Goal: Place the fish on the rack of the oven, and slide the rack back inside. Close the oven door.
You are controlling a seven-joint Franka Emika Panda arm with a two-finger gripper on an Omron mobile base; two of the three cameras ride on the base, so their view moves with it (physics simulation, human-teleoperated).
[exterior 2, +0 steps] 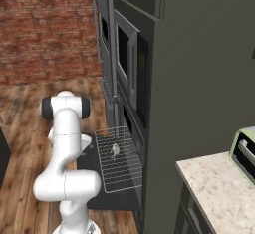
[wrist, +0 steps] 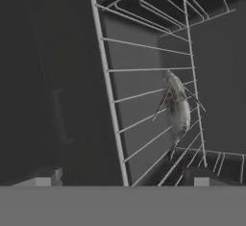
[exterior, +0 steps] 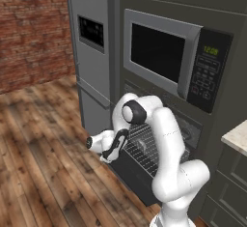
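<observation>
Fish (wrist: pixel 177 106) lies on the rack (wrist: pixel 144 76), a small pale grey body resting across the thin wire bars near the middle of the grid, so the placing step looks done. Away from the base, the gripper (exterior: pixel 112 148) hangs low at the front left corner of the pulled-out shelf, holding nothing; whether its fingers are spread or together I cannot tell from these views. Beneath the rack, the oven door (exterior 2: pixel 92 178) lies folded flat and open, which is why the shelf can stand out over it. Behind that, the oven (exterior: pixel 188 132) cavity waits dark under its control strip. Farther up sits a microwave (exterior: pixel 166 54). Judging by this, the hand is placed to push the rack inward next.
</observation>
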